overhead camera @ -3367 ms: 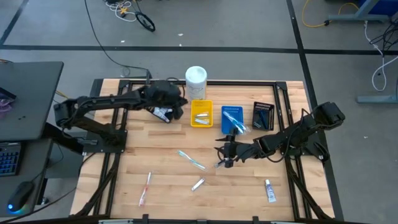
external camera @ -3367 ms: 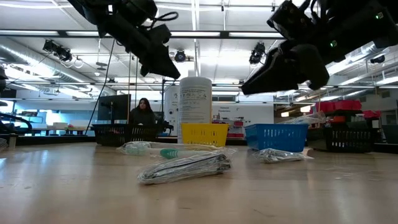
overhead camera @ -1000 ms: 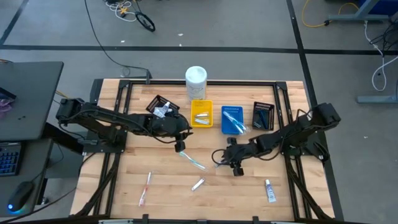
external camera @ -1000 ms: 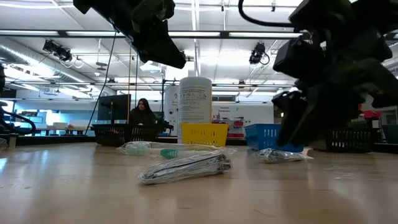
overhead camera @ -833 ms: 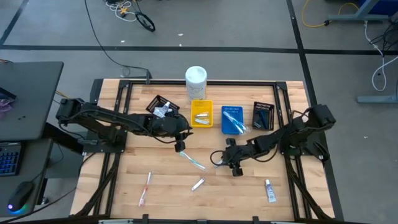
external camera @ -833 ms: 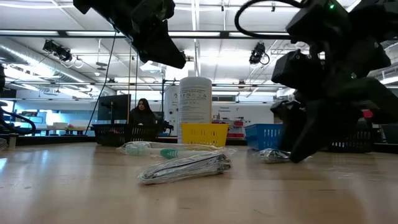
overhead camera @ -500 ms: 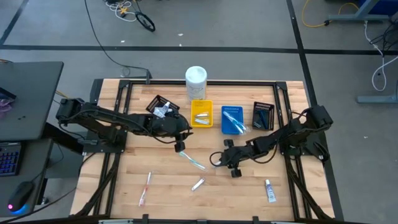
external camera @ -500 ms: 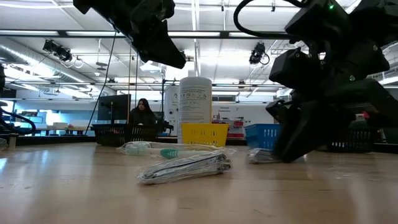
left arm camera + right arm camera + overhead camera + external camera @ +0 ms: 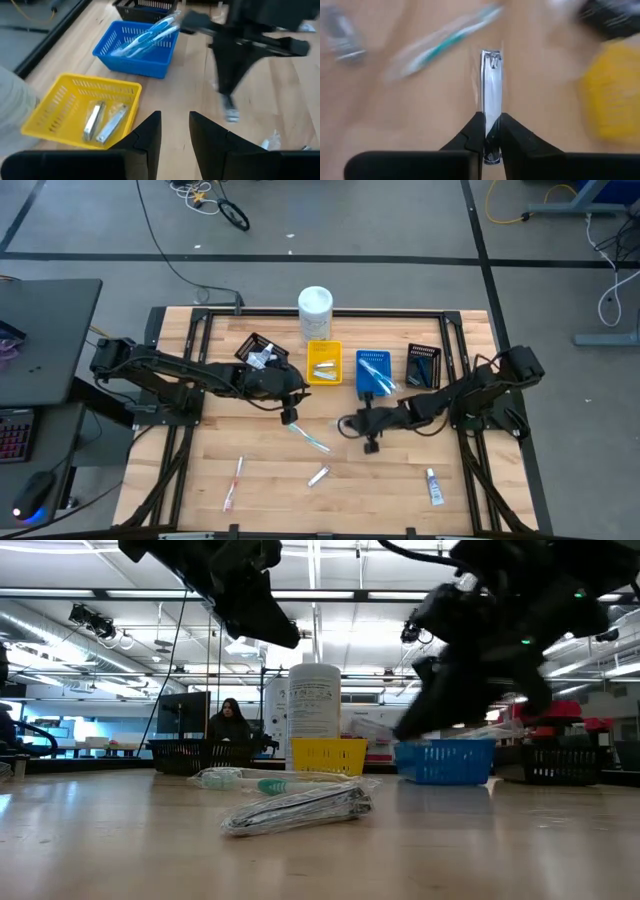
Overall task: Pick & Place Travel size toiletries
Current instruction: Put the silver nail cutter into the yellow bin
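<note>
Right gripper (image 9: 345,424) lifted nail clipper (image 9: 491,110) off table (left arm moved too).

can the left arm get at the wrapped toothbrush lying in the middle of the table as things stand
Probably yes. The left gripper hangs just beside the wrapped toothbrush, open and holding nothing, and no tray sits between them. The right gripper, shut on a nail clipper, is off to the other side, apart from it.

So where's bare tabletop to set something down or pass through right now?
Free: the wooden table's near left corner, left of the pink toothbrush, and the strip between the silvery sachet and the white tube. Crowded: the tray row from the yellow tray to the blue tray, and mid-table, where the left gripper and right gripper flank the light-blue toothbrush.
</note>
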Action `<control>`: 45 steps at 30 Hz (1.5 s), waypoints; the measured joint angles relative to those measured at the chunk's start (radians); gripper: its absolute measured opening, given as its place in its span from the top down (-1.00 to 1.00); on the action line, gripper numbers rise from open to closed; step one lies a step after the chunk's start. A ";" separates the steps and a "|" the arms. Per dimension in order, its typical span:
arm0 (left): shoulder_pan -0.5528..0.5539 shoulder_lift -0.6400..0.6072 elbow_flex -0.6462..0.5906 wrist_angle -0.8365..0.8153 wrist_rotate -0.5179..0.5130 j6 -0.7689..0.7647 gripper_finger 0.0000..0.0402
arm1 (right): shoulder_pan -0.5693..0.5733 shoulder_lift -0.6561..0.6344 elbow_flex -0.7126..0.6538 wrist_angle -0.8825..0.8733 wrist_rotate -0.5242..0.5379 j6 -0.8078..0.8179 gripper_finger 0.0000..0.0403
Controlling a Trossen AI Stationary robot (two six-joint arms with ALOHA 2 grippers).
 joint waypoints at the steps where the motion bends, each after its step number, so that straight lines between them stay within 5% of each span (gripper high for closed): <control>1: 0.000 0.000 0.000 0.004 0.000 0.023 0.45 | -0.014 -0.002 0.003 0.026 0.032 -0.023 0.79; 9: 0.008 0.009 0.000 0.094 0.051 0.187 0.26 | -0.133 -0.007 0.040 0.119 0.033 -0.077 0.80; 20: 0.048 0.200 -0.001 0.222 0.053 0.251 0.01 | -0.168 -0.007 0.042 0.168 0.008 -0.096 0.80; 27: 0.047 0.230 0.000 0.238 0.045 0.253 0.18 | -0.172 -0.007 0.042 0.181 0.033 -0.112 0.80; 36: 0.049 0.230 0.000 0.264 0.050 0.286 0.69 | -0.176 -0.008 0.042 0.180 0.029 -0.120 0.80; 45: 0.079 0.230 0.000 0.269 0.034 0.276 0.69 | -0.177 -0.009 0.042 0.178 0.072 -0.118 0.63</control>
